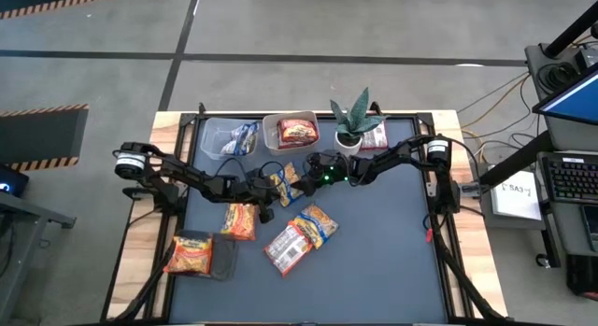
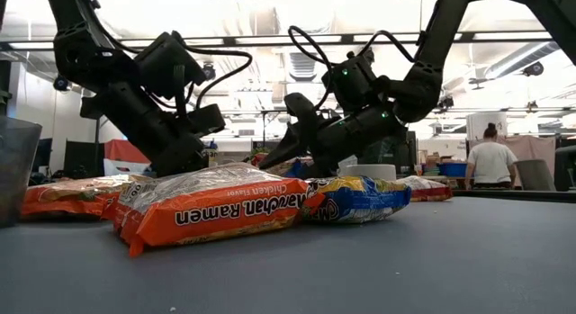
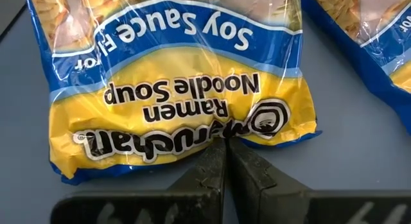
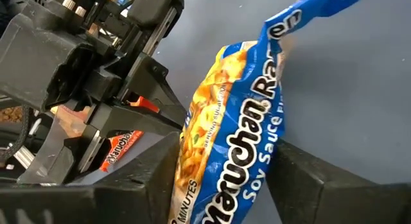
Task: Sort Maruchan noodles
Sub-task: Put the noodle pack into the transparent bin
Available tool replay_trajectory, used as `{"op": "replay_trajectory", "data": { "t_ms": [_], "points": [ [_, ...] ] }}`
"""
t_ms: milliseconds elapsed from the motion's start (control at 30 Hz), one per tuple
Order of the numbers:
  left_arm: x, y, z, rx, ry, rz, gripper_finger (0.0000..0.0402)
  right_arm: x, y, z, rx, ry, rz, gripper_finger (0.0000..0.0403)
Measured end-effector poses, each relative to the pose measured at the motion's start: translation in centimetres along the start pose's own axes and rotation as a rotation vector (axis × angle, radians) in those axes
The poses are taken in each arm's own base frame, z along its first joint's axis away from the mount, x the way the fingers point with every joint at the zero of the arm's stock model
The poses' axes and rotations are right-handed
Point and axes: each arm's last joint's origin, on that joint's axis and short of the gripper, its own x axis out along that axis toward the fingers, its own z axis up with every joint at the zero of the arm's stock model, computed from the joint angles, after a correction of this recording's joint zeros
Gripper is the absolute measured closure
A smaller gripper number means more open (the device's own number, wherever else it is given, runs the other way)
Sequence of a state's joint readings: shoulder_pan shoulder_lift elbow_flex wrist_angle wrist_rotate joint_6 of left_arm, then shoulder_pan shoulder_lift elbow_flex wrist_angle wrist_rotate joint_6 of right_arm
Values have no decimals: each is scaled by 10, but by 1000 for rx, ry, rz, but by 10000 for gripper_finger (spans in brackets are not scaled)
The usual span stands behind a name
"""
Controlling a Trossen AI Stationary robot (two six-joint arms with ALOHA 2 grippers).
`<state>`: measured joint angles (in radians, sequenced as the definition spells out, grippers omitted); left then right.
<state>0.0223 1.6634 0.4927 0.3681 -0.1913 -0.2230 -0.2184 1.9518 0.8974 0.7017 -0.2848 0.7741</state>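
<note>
- Fingers (image 3: 221, 176) of your left gripper (image 3: 225, 147) are pressed together on the bottom seam of a blue-yellow soy sauce packet (image 3: 180, 89), so that packet is pinched by its edge near the middle of the tabletop (image 1: 374, 251).
- Your right gripper (image 4: 225, 179) has its fingers (image 4: 160, 166) spread on either side of the same blue-yellow packet (image 4: 237, 140), which stands tilted between them; you cannot tell from the wrist view whether they press it yet.
- Seen from above, both grippers meet a little behind the centre of the tabletop, with the left gripper (image 1: 266, 188) reaching in from the left edge and the right gripper (image 1: 313, 172) from the right.
- You have two orange packets (image 1: 239, 220) toward the left side, one of them (image 1: 190, 253) lying partly in a dark grey tub (image 1: 224, 259) near the front-left corner.
- Just in front of the centre lie an orange-and-white packet (image 1: 285, 247) and another blue-yellow packet (image 1: 318, 223), touching each other.
- Along the back edge you see a clear tub (image 1: 213, 139) holding a blue-yellow packet (image 1: 245, 137), a second tub (image 1: 271, 130) holding a red packet (image 1: 297, 132), and a potted plant (image 1: 353, 120) with a red packet (image 1: 374, 136) beside it.
- From table height, an orange packet (image 2: 216, 210) fills the foreground with a blue-yellow one (image 2: 355, 199) touching its end, and a person (image 2: 491, 157) stands in the room far beyond.
</note>
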Motion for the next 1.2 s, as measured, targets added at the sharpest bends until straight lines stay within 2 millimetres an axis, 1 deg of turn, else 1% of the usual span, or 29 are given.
{"op": "replay_trajectory", "data": {
  "t_ms": [300,433,567,733,833,1000,1100,1200],
  "points": [
    [0,-1,5,-10,-54,-9,402,0,0,0,16,-4,-7,241],
    [-1,-1,5,-10,-58,-10,402,0,0,0,15,-3,-6,246],
    [-7,-1,7,-2,-44,-9,402,-2,3,1,-18,-2,0,247],
    [-24,1,14,23,-53,-11,402,-8,12,5,-111,-4,14,248],
    [-39,2,22,58,-99,-16,402,-8,14,6,-161,-10,16,248],
    [-67,5,35,109,-213,-27,401,-7,21,1,-281,-9,19,249],
    [-83,7,45,113,-304,-33,388,-5,27,-4,-377,-21,11,248],
    [-95,9,50,112,-359,-35,359,-3,33,-8,-471,-33,-5,248]
  ]
}}
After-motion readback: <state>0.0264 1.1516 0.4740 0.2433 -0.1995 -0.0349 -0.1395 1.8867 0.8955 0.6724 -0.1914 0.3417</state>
